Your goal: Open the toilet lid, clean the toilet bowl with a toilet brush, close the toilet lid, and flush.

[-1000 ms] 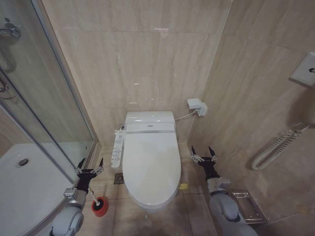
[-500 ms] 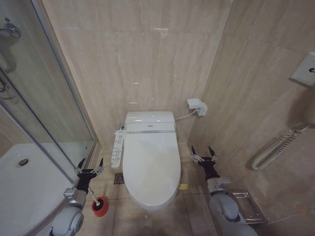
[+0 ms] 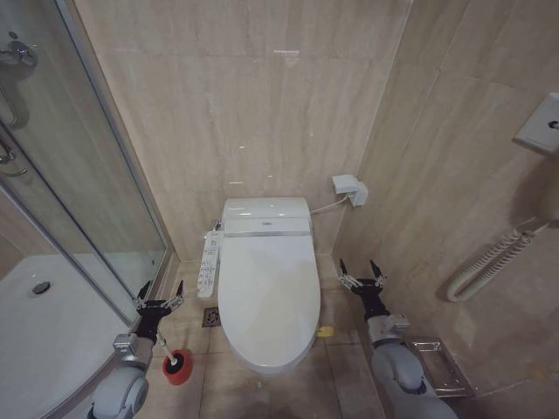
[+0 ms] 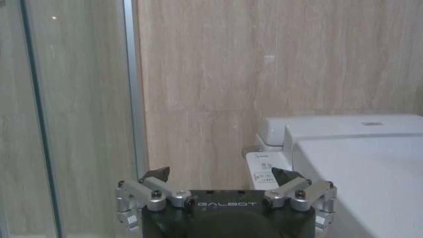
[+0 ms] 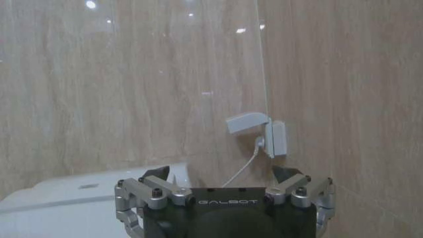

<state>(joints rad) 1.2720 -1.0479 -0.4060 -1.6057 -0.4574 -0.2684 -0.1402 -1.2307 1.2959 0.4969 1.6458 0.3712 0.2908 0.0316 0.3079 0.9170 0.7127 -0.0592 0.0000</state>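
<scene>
Still shut: glossy white toilet lid [image 3: 267, 297]; left claw [image 3: 159, 294], right claw [image 3: 361, 272] open, empty.

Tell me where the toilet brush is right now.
In the head view, the toilet brush stands in its red holder on the floor at the robot's left, beside the toilet bowl, just below the open left end effector.

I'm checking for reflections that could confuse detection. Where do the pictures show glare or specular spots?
Head view: soft sheen on the closed toilet lid and bright spots on the wall tiles. Left wrist view: the glass shower door carries a small light spot. Right wrist view: several ceiling-light glints on the glossy tiles.
</scene>
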